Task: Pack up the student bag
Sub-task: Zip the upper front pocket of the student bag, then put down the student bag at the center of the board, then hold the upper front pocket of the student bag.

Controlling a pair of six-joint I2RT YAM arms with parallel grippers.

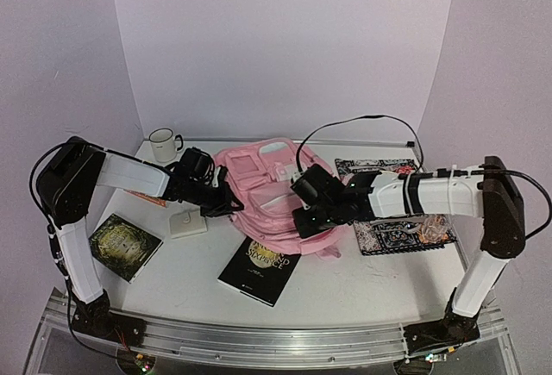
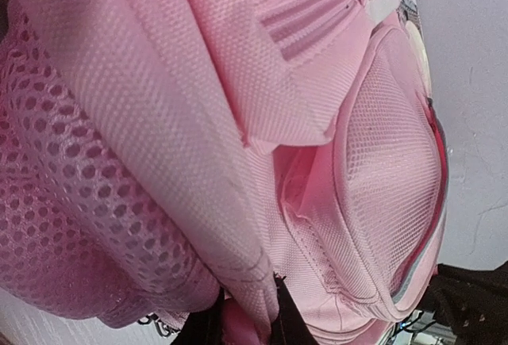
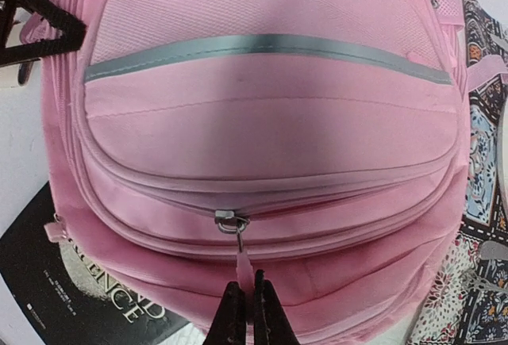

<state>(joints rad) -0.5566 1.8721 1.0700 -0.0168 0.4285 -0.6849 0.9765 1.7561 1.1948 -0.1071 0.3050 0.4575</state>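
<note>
Seen from above, with 12 at the far wall and 6 at the arm bases. Pink bag (image 1: pixel 263 190) lying front-up at the centre of the table (image 1: pixel 362 284), long axis running roughly 12 to 6, base leaning toward 5.

Left gripper (image 1: pixel 220 203) at the bag's 9 o'clock edge, jaws narrow, pinching a fold of side fabric. In the wrist view, pink cloth caught between the two dark fingers (image 2: pixel 202 331).

Right gripper (image 1: pixel 304 220) at the bag's 5 o'clock edge, nearer the front pockets, jaws closed tight on the small pink zip pull (image 3: pixel 243 264). Pull stretched from the slider (image 3: pixel 230 220) straight toward the jaws. Slider sitting mid-arc on a curved zip spanning the bag's width, crosswise to the long axis.

Likely next: dragging the slider along that arc, sideways to the pull's present line, with the left grip serving as anchor. Open side of the zip not discernible.

Room for moving:
- Black book (image 1: pixel 259 271) touching or tucked under the bag's edge at 6.
- Patterned notebook (image 1: pixel 401 233) close at 3 to 4, partly under the right arm.
- White box (image 1: pixel 187 222) just beside the left gripper at 8.
- Green book (image 1: pixel 123 246) farther out at 8.
- Mug (image 1: pixel 162 144) at 10 near the back edge.
- Open tabletop mainly at 5, between book and notebook.
</note>
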